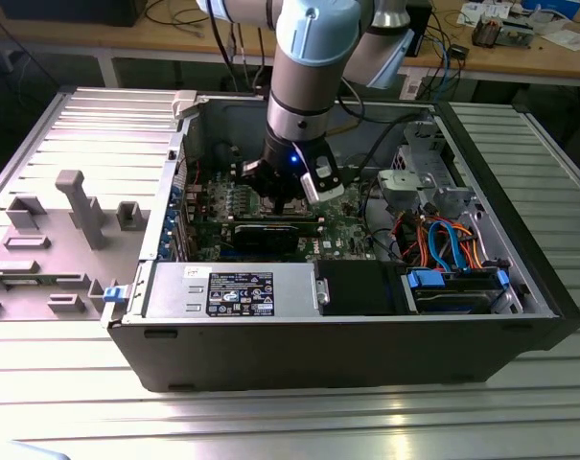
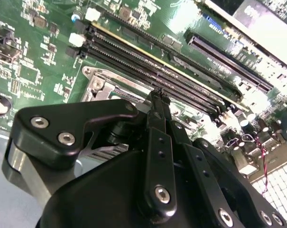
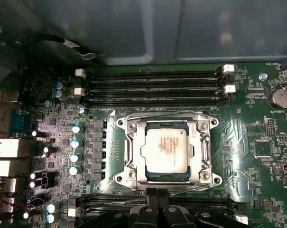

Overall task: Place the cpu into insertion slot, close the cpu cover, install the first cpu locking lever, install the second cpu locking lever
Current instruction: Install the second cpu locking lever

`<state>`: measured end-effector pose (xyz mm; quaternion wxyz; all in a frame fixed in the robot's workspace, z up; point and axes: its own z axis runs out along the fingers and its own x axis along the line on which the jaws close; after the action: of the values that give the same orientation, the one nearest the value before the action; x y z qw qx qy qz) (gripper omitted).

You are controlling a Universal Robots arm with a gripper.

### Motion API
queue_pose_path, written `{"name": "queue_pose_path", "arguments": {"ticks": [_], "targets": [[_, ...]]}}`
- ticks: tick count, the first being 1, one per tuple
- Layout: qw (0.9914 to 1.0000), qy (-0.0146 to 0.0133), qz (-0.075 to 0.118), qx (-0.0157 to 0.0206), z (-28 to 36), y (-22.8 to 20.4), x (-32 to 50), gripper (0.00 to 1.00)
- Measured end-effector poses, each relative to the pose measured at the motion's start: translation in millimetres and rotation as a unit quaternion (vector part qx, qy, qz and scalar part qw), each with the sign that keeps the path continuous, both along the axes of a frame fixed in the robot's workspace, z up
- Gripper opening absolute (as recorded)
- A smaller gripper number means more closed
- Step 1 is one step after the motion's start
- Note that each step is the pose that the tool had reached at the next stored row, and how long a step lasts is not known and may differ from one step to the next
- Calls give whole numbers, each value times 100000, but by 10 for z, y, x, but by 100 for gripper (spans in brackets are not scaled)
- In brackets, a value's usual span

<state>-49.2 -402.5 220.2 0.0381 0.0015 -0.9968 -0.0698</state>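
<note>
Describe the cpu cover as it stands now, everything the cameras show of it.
In the first wrist view the cpu cover is a thin square frame of silver metal with a square window. It lies flat and closed over the insertion slot on the green circuit board, and the cpu shows through the window with its silver-grey top. Thin wire levers run along its edges. Memory slots run along two opposite sides. The gripper hangs at one edge; contact with the cover cannot be told.
</note>
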Motion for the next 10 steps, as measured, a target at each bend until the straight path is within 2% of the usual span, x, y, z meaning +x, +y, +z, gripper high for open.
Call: {"name": "queue_pose_path", "arguments": {"ticks": [1,4,10], "targets": [[100000,-4,107,214,-7,-9,-12,11],[99999,-2,241,476,-18,-24,-42,11],[99995,-25,571,770,-22,-61,-61,11]]}}
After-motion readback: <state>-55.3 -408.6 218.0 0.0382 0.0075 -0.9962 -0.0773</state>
